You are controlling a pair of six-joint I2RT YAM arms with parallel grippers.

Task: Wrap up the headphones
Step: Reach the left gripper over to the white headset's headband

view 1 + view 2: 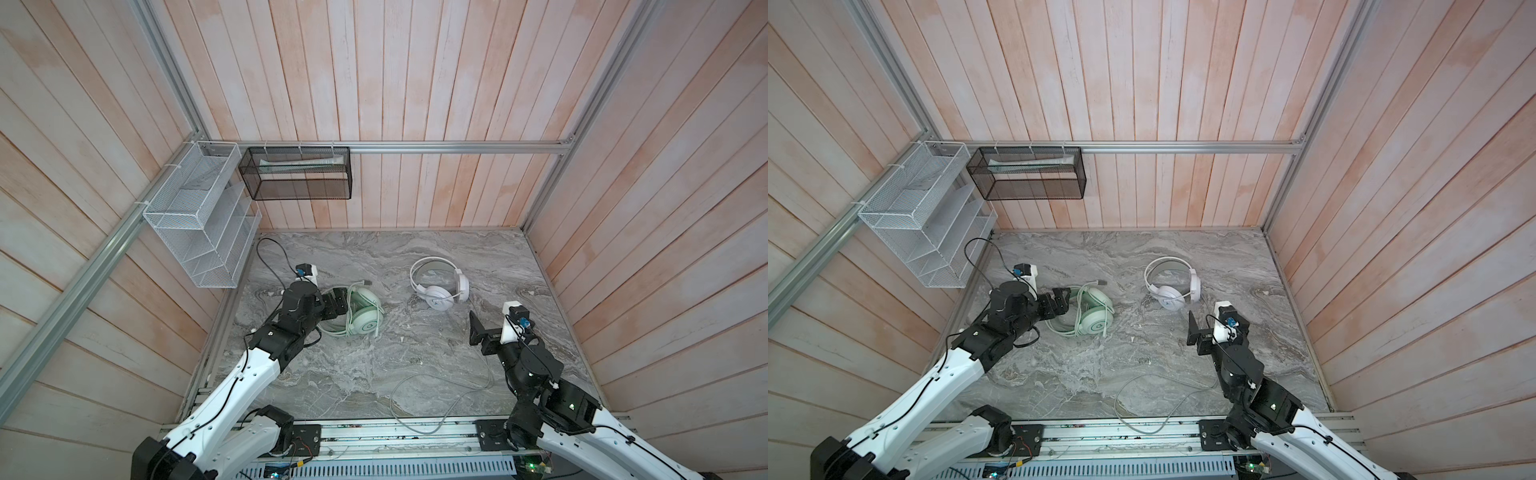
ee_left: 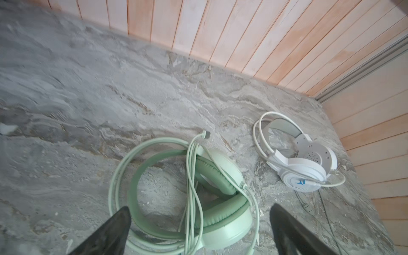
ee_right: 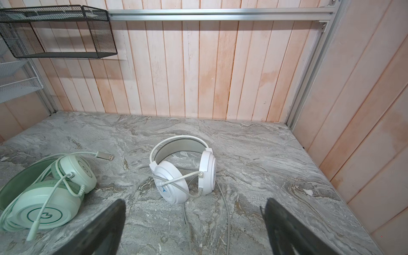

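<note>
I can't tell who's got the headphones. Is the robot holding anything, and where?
Nothing is held. The left gripper hovers open by the mint-green headset, the right gripper open near the white headset; both lie on the table.

Top views: high overhead, facing down, whole scene. Wrist views face ahead of left gripper (image 2: 199,206) and right gripper (image 3: 194,199), sharing white headset (image 3: 176,183).

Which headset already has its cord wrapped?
The mint-green headset: its cord is coiled around it. The white headset has a cord trailing loose across the table.
</note>
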